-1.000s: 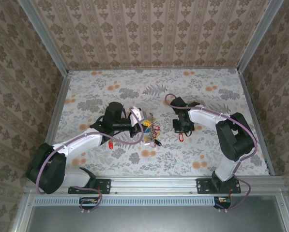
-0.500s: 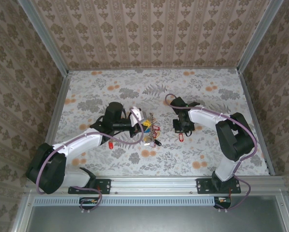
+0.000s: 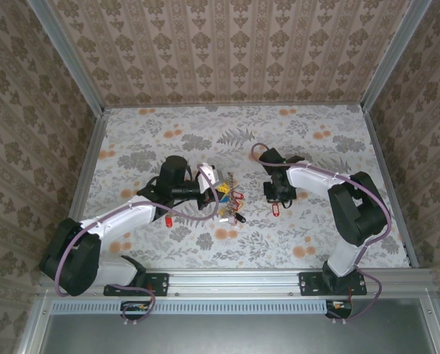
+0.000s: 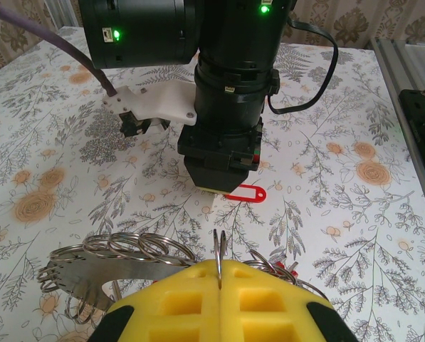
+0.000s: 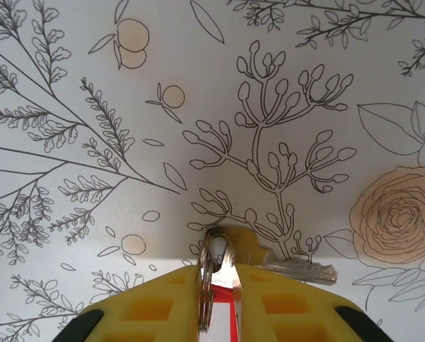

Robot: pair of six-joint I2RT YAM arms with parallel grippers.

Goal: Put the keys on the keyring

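My left gripper [image 3: 218,195] has its yellow pads [image 4: 269,299] shut on a thin upright wire ring [image 4: 220,248]. Beside that ring lies the flat grey toothed keyring [image 4: 91,269], with several wire loops draped over it. A cluster of keys [image 3: 233,203] with red, blue and yellow tags sits under the left gripper. To the right, my right gripper [image 3: 276,198] points down at the table, part open around a silver key's split ring [image 5: 206,285]. That key's red tag [image 3: 275,210] shows between the pads [image 5: 290,306] and under the right gripper [image 4: 225,187] as a red tag [image 4: 246,193].
A lone red-tagged key [image 3: 166,220] lies near the left arm's wrist. The flowered tabletop [image 3: 315,147] is walled by patterned panels on three sides, with metal rails [image 3: 382,169] along the edges. The two grippers stand about a hand's width apart.
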